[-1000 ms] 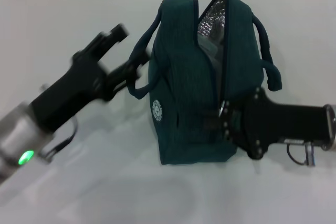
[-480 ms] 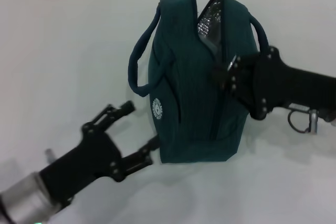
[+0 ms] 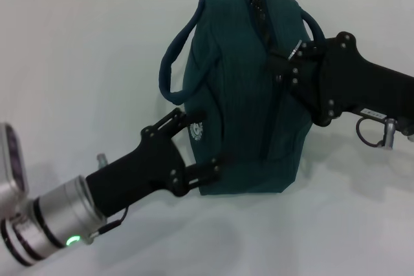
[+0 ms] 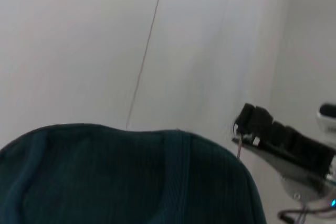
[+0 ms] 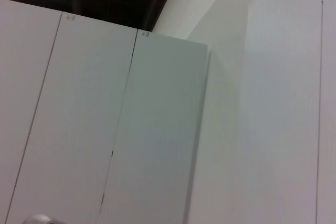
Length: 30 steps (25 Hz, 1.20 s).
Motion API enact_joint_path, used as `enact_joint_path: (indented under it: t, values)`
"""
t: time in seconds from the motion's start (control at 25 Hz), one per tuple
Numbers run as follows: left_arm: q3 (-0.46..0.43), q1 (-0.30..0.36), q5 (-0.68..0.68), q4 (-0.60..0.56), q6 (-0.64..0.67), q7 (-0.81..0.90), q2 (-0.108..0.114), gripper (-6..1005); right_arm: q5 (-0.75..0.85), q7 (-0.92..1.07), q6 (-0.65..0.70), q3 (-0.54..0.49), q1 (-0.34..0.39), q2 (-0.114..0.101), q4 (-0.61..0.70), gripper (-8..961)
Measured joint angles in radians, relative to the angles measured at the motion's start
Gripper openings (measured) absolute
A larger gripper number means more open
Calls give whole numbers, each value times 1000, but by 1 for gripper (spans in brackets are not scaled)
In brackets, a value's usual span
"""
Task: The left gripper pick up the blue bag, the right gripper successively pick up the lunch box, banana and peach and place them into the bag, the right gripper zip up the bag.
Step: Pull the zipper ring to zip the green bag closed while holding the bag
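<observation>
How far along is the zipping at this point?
Late stage: no lunch box, banana or peach lies on the table. The right gripper is at the zipper, high on the blue bag, whose opening is nearly shut. The left gripper, fingers spread, is at the bag's near lower side. Left to do: finish the zip.

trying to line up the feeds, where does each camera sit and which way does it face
Head: on the robot's head, looking down at the table, bag, left gripper and right gripper.
Left wrist: on the left arm, looking over the bag's top toward a wall; the right gripper shows.
Right wrist: faces white cabinets; no arm shows.
Shared: bag and right gripper, head and left wrist.
</observation>
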<state>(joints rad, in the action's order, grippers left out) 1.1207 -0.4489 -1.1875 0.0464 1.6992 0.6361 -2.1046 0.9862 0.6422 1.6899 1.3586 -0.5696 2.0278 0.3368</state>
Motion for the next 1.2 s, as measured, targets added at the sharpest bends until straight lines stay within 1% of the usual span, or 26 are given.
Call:
enact_joint_path:
  t: [0.12,0.28,0.6,0.68,0.8,1.04,1.2]
  values:
    - [-7,-23,10,0,-3,42,-1,886,-8,0,-2,2,1,0,-1,27]
    - [-12,-43,50,8,-16,51,-3,881,-30,-2,-7,19,-1,0,-1,28]
    - [-11,-39,126,1,-37,47,-2,872,-101,-7,-23,75,-1,0,-14,27]
    - [-11,-38,145,1,-49,44,-4,819,-125,-7,-23,94,0,0,-15,27]
    - [-11,-41,153,0,-59,44,-4,740,-190,-25,-27,151,4,0,-15,28]
    - [-10,-49,155,0,-61,42,-3,727,-396,-87,-84,336,8,0,-13,29]
    - [-10,-59,155,0,-62,37,-3,719,-491,-111,-112,410,8,0,-8,29]
